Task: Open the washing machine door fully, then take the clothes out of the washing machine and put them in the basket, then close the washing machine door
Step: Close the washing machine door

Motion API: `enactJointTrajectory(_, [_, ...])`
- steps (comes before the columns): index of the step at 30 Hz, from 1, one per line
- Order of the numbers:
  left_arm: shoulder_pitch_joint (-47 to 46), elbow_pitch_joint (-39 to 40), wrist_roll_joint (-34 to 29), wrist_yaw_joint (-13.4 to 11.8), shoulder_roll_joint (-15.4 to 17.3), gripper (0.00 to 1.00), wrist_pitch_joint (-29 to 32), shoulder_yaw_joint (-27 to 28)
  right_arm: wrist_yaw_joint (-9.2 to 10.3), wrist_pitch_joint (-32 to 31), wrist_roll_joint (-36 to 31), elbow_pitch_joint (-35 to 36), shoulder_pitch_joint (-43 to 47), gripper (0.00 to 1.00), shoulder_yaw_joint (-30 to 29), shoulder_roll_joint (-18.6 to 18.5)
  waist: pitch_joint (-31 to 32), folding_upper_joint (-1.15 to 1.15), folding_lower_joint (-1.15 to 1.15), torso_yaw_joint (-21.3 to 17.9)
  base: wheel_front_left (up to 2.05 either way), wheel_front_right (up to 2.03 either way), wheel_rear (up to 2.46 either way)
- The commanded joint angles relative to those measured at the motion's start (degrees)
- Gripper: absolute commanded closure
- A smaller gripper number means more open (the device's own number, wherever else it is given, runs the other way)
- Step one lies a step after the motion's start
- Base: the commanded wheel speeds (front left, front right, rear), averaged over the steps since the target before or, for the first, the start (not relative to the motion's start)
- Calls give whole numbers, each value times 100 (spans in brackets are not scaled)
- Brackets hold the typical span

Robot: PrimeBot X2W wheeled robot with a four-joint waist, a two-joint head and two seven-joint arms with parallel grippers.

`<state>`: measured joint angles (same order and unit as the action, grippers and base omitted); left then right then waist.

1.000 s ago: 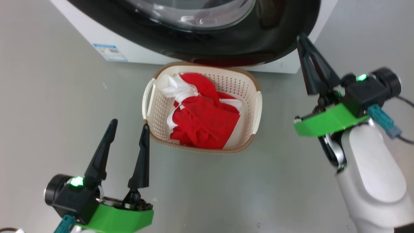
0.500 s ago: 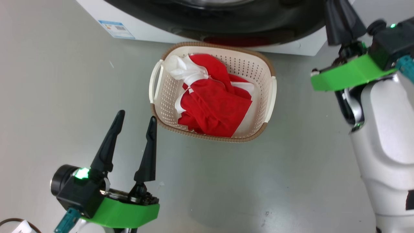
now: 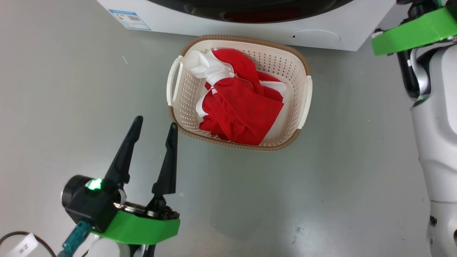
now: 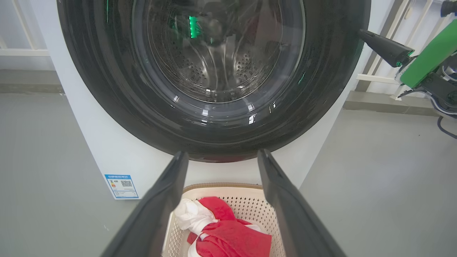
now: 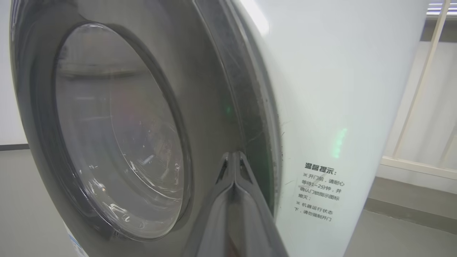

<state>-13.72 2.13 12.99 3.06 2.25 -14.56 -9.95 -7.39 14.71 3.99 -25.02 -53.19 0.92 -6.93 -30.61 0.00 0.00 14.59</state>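
Now clothes (image 3: 242, 107) heaped in basket (image 3: 250, 37) before washing machine (image 3: 214, 23), drum (image 4: 221, 64) looks empty. Right gripper (image 5: 234, 155) pressed together, tip at washing machine door (image 4: 321, 89) edge, likely nudging it flush. Left gripper (image 3: 156, 121) spread, empty, parked clear near basket.

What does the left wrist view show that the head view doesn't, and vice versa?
Left wrist view adds: the washing machine door face-on, the steel drum through its glass, and the right gripper, shut, at the door's right edge. Head view adds: the whole rim of the basket and the pale right forearm. Shared: the red clothes in it, the blue label, the open left gripper.
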Motion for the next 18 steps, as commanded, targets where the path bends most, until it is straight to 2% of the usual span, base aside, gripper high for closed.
enactJointTrajectory(1, [-91,110,89,-7,63,0,-44,132,-10,29,-47,86,-153,100,9,79,3,0,0,13,0,0,0])
enactJointTrajectory(7, [-143,95,199,29,63,0,-44,67,-10,29,-157,-220,-513,100,-94,-14,-31,0,0,60,0,0,0])
enactJointTrajectory(18, [-146,95,331,45,63,0,-44,123,-10,29,-240,-209,-525,100,-88,47,-33,0,0,7,0,0,0])
